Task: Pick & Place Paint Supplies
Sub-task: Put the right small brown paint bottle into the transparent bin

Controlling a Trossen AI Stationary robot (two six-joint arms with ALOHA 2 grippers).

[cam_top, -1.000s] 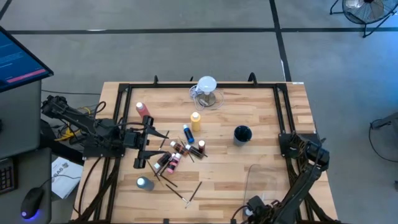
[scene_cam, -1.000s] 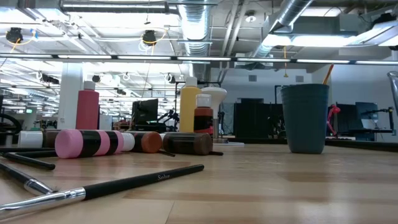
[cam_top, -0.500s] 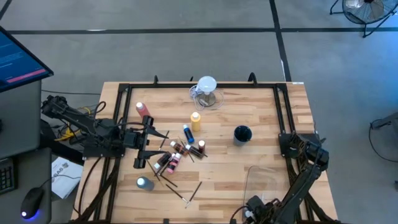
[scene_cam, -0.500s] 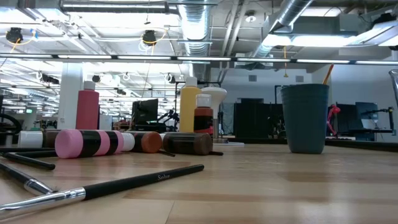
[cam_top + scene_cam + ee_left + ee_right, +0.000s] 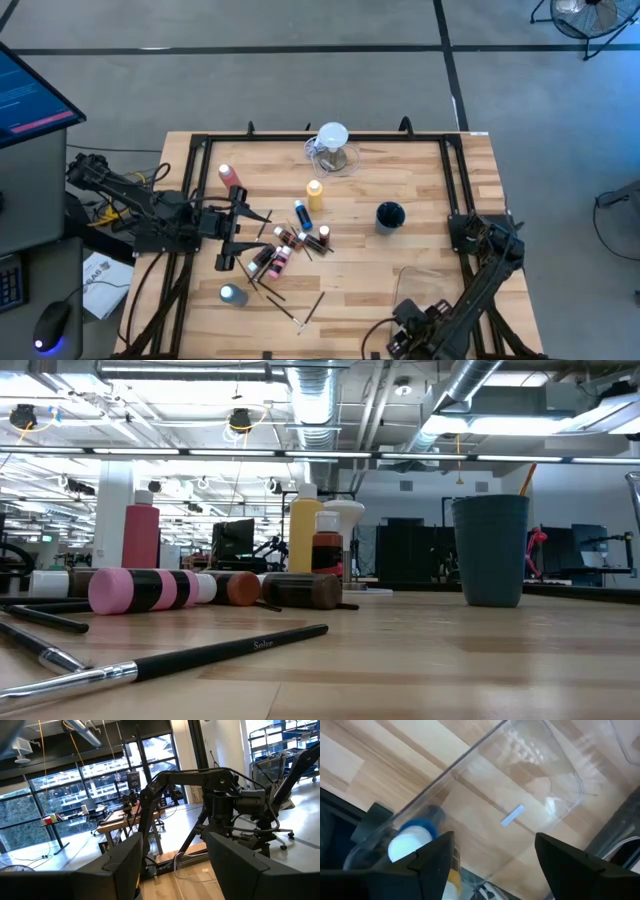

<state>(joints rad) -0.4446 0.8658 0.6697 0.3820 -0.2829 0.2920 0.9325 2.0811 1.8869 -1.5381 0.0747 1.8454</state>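
Note:
The paint supplies lie in a heap left of the table's middle: small white-capped bottles (image 5: 283,245), a blue squeeze bottle (image 5: 302,213) and dark paintbrushes (image 5: 300,305). A yellow bottle (image 5: 315,192) and a pink-red one (image 5: 229,175) stand upright farther back. My left gripper (image 5: 245,228) hangs open above the heap's left side and points level across the table (image 5: 172,870). My right gripper (image 5: 492,870) is open and points down over a clear container (image 5: 560,760) at the near right (image 5: 405,330). A white-capped bottle with a blue band (image 5: 412,840) shows through the container's wall beside one finger.
A dark cup (image 5: 389,215) stands right of the middle. A small lamp with a white round top (image 5: 332,145) stands at the far edge. A grey-capped bottle (image 5: 232,294) stands alone at the near left. Black rails frame the table. Bare wood lies between the cup and the clear container (image 5: 430,290).
My right gripper has risen above the clear container at the near edge, and its wrist has turned a little. The left arm and the heap of supplies have kept still.

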